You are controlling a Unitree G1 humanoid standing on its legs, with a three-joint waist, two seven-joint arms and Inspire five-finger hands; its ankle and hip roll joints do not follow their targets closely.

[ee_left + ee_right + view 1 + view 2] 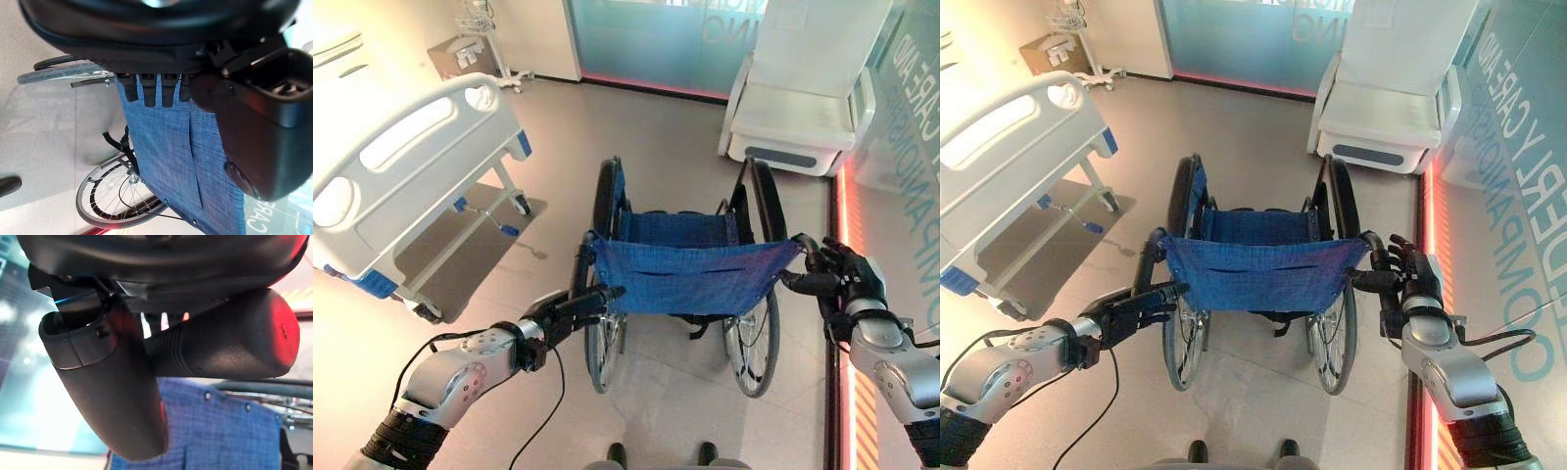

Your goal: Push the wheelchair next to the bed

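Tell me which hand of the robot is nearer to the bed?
Left. The left hand is at the wheelchair's handle on the side where the bed stands. The right hand is at the other handle, across the wheelchair from the bed.

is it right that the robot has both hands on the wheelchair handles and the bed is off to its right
Not quite. Both hands, left hand and right hand, are at the wheelchair handles, but the bed stands to the robot's left, as the left eye view shows.
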